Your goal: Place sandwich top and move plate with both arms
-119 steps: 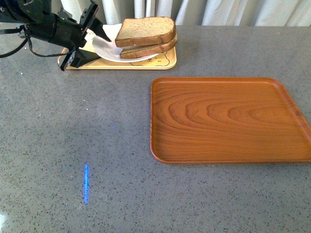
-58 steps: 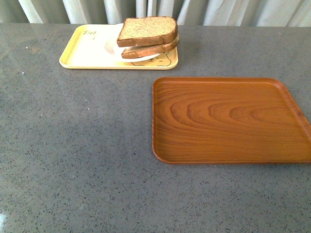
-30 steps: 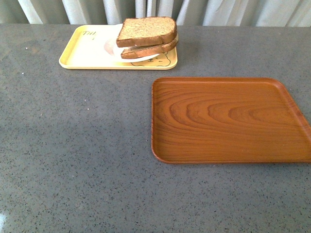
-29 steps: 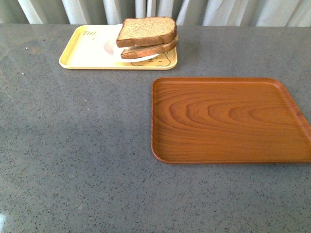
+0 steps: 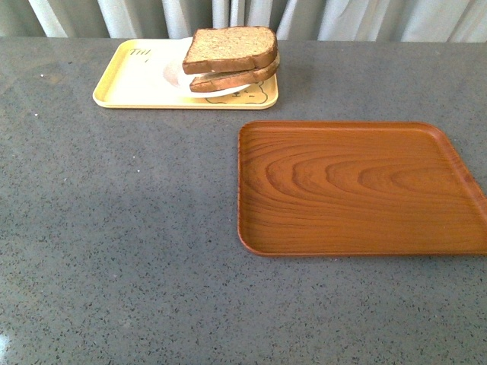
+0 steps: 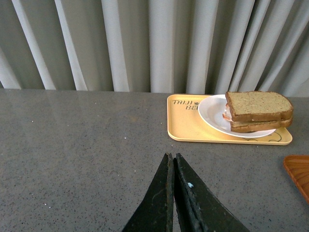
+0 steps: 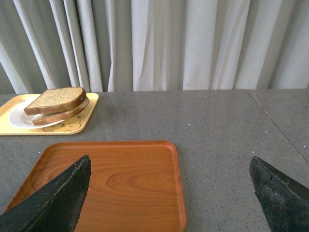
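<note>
Sandwich top (image 5: 230, 48) caps sandwich; end effectors only in wrist views.

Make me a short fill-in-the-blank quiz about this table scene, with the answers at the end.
1. The sandwich top lies on a second slice on the ____ plate.
2. The plate sits on the ____ tray.
3. The wooden tray holds ____.
4. The left gripper is ____; the right gripper is open.

Answers: white; yellow; nothing; shut

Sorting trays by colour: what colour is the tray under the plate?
Pale yellow tray, with dark lettering; the white plate sits on it. Clearest in the left wrist view.
</note>
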